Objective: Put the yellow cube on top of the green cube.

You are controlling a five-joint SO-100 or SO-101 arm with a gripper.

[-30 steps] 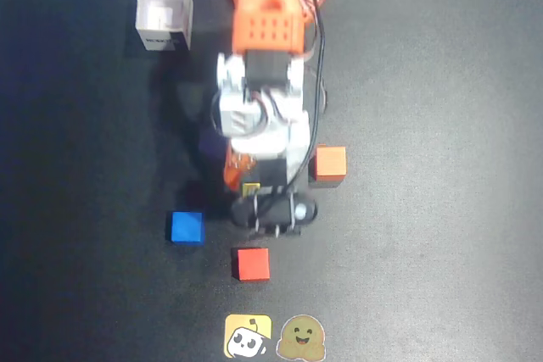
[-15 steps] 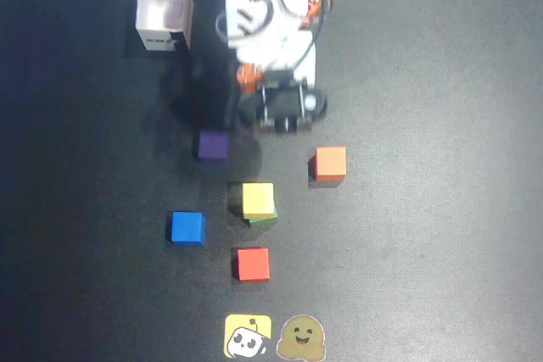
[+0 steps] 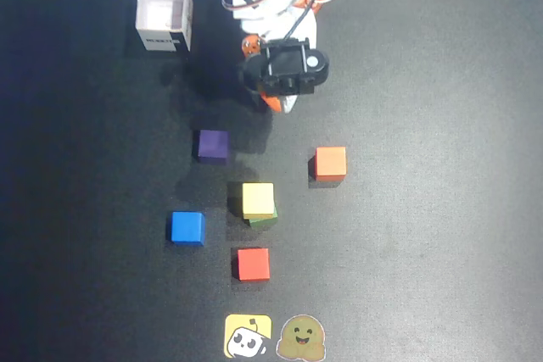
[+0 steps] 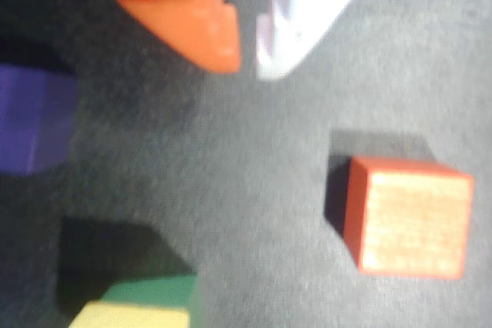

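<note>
Stacking looks done: yellow cube (image 3: 258, 198) sits on top of green cube (image 3: 264, 219), with only a sliver of green peeking out at the 5 o'clock corner of the yellow in the overhead view. Same pair seen at the bottom edge of the wrist view, yellow cube (image 4: 131, 315) over green cube (image 4: 150, 289), slightly offset rather than flush.

Gripper (image 3: 276, 104) raised and parked near the arm's base, at 12 o'clock from the stack and well apart from it. In the wrist view, gripper (image 4: 246, 63) empty, orange finger and white finger nearly together with just a narrow slit between the tips, clamped on nothing.

Around the stack in the overhead view: purple cube (image 3: 213, 145) at 11 o'clock, orange cube (image 3: 330, 162) at 2 o'clock, blue cube (image 3: 187, 227) at 8 o'clock, red cube (image 3: 253, 264) at 6 o'clock, none touching it. White box (image 3: 165, 14) far off toward 11 o'clock; 2 stickers (image 3: 248, 336) at the bottom edge.

Step in hand, by judgement: retreat after release. Next move calls for little beyond settling at rest, clear of the purple cube to the left of the jaws. If a tidier stack were wanted, a gentle re-grasp and nudge toward 5 o'clock would be needed, at the risk of toppling it.
</note>
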